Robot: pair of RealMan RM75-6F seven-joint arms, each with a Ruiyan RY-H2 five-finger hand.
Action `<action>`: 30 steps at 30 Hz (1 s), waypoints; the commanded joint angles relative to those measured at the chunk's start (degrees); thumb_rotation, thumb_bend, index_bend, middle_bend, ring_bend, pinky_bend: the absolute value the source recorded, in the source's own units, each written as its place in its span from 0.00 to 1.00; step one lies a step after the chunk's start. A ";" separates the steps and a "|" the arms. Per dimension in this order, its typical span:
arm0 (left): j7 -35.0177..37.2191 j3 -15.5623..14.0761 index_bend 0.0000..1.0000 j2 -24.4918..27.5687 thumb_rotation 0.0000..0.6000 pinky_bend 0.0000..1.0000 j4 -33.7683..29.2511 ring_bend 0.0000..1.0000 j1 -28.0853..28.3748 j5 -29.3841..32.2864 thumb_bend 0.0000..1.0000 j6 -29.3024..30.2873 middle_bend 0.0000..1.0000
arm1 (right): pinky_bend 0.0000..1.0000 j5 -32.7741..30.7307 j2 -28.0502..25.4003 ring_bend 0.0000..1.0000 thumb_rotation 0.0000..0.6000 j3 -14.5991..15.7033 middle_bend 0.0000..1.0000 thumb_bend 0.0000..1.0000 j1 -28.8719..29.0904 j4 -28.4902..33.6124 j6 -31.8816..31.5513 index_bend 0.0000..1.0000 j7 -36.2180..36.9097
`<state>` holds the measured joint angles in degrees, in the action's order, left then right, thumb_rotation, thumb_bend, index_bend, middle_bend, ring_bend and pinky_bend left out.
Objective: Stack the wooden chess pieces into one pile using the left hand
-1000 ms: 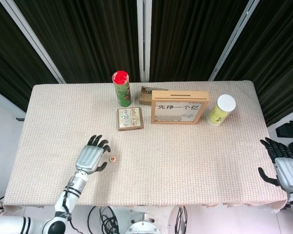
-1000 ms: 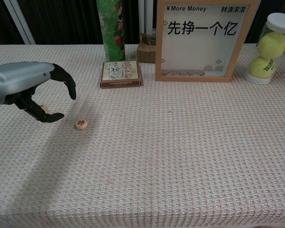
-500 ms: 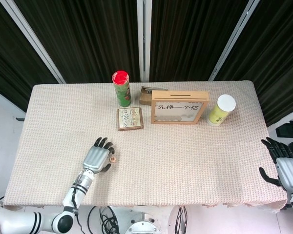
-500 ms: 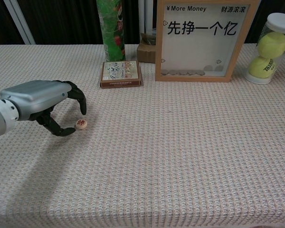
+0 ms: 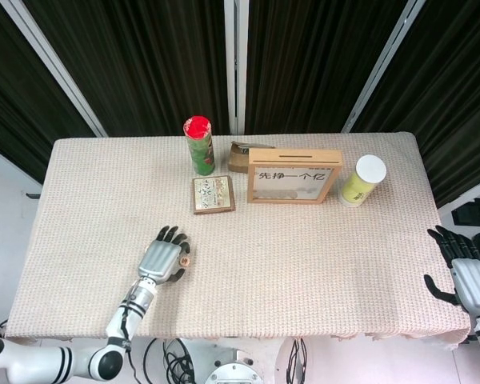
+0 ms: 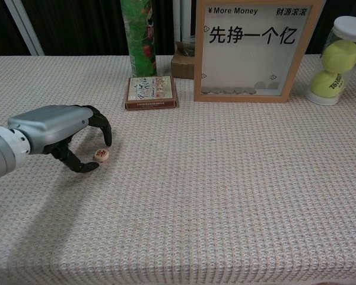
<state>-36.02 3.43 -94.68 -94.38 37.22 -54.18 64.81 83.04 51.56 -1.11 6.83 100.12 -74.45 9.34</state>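
Left hand (image 6: 59, 133) sits low over the tabletop (image 6: 225, 196), near the front-left, fingers (image 6: 104, 127) curled down around a single wooden chess piece (image 6: 101, 155). The piece is a round disc lying flat on the woven cloth with a red character facing up; no other piece is visible. In the chest view the thumb tip is down beside the disc on its near-left side and the other fingertips hang just above and behind it; the hand brackets it, but I can't tell whether anything is actually touching, and the disc is still on the cloth, not lifted. In the head view the same disc (image 5: 186, 259) shows just past the fingertips of that hand (image 5: 162, 258). Right hand (image 5: 469, 276) is off the front-right corner of the tabletop, fingers spread, holding nothing. Along the back: green canister with red lid (image 5: 199, 145), small brown box (image 5: 242, 156) behind a wooden framed money box (image 5: 294, 175) with Chinese text and coins in the bottom, tennis ball tube with white cap (image 6: 339, 59) to its right, and a flat square printed box (image 6: 151, 92) in front of the canister. All of these are well apart from the chess piece.
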 commanded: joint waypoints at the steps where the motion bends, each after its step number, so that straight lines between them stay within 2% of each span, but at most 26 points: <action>1: 0.42 0.21 0.38 -0.29 1.00 0.01 0.38 0.00 0.00 -0.22 0.29 -0.31 0.16 | 0.00 -0.03 0.00 0.00 1.00 -0.01 0.00 0.34 0.02 -0.06 0.06 0.00 0.06; 21: 2.80 0.93 0.49 -1.34 1.00 0.01 2.56 0.00 -1.01 -1.67 0.29 -0.38 0.19 | 0.00 -0.16 0.14 0.00 1.00 0.03 0.00 0.34 0.25 0.00 0.64 0.00 -0.36; 26: 2.98 1.11 0.50 -0.70 1.00 0.01 1.48 0.00 -1.23 -2.34 0.29 -0.09 0.19 | 0.00 -0.25 0.18 0.00 1.00 0.00 0.00 0.34 0.27 -0.05 0.69 0.00 -0.40; 30: 1.91 1.49 0.50 1.16 1.00 0.01 -1.72 0.00 -1.48 -3.23 0.29 1.46 0.19 | 0.00 -0.28 0.27 0.00 1.00 0.03 0.00 0.34 0.38 -0.10 0.93 0.00 -0.50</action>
<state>-33.50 4.71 -94.46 -94.69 35.89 -56.99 65.50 82.77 51.83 -1.08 7.21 100.01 -73.52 8.85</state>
